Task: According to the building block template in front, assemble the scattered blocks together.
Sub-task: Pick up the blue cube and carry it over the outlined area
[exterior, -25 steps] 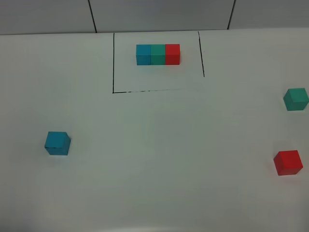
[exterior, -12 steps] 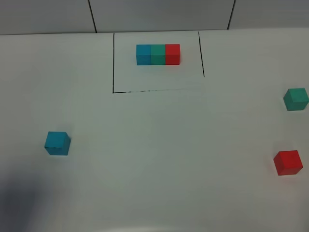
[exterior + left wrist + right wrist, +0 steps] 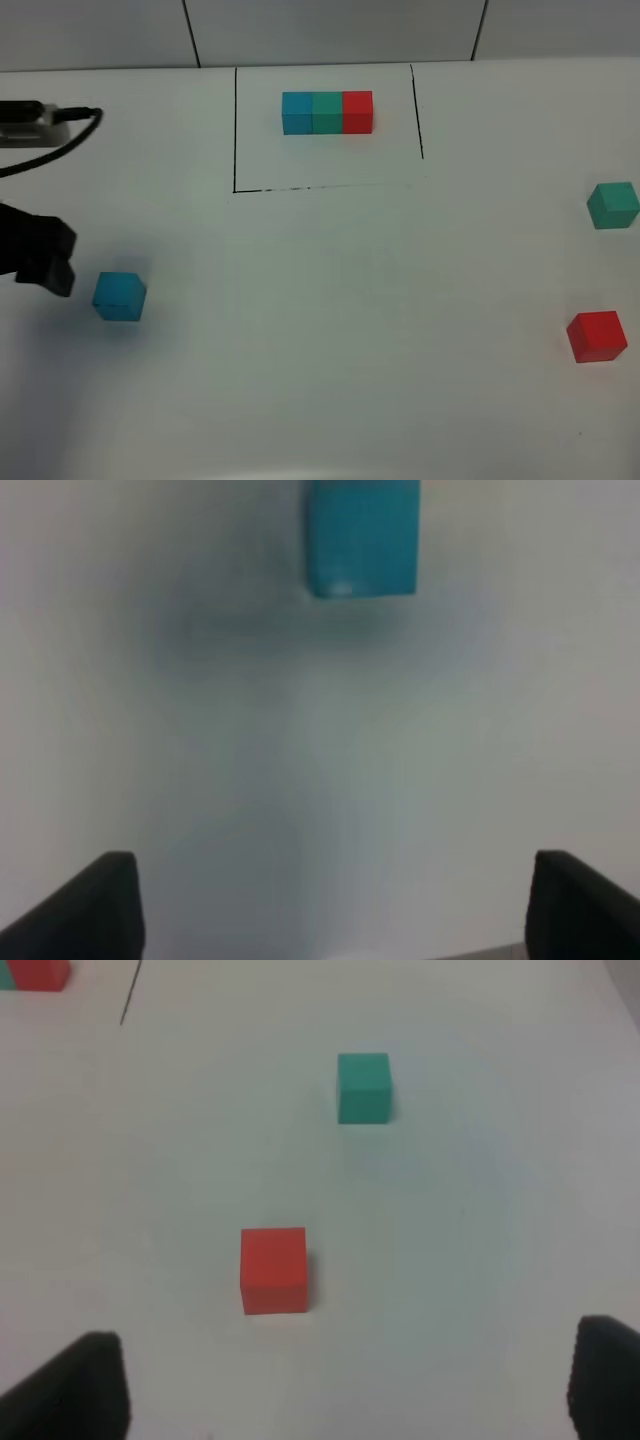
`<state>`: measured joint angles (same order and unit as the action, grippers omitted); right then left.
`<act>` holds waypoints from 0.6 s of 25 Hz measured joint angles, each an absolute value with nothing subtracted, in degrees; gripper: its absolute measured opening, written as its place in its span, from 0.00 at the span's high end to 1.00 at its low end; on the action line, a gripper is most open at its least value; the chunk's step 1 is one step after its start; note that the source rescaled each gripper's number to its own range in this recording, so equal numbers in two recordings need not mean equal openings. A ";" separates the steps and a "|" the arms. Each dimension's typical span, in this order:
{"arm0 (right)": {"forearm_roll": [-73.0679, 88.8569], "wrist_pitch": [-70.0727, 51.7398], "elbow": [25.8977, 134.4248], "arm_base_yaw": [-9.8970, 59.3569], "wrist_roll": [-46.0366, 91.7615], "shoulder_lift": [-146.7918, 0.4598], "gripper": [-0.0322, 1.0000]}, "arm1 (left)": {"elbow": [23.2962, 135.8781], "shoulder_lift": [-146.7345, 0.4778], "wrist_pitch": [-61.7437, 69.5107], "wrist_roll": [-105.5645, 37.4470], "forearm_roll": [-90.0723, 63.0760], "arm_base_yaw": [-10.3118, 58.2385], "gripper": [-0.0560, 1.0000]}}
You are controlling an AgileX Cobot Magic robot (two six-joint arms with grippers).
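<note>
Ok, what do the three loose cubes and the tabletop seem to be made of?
Blue cube, green cube and red cube: probably painted wood or hard foam. The colour is flat and even, the edges are crisp and there is no glare, so the finish is matte. Which material cannot be told. Tabletop: smooth white board, perhaps laminate; it is uniform, with no grain or weave.

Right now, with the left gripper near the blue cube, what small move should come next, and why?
Likely ease the left gripper forward until it stands over the blue cube: the jaws stand open and empty, and the cube lies just ahead of them, untouched.
</note>
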<state>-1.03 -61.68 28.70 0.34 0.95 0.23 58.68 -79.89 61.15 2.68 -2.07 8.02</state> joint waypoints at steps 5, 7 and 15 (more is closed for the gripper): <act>-1.03 -61.68 28.70 0.34 0.95 0.23 0.16 | 58.74 -88.58 54.93 3.39 -1.31 12.88 0.13; -1.03 -61.68 28.70 0.34 0.95 0.23 0.16 | 58.75 -91.01 53.37 4.11 -0.35 13.70 0.11; -1.03 -61.68 28.70 0.34 0.84 0.23 0.16 | 58.80 -95.20 49.73 6.38 5.68 13.79 0.10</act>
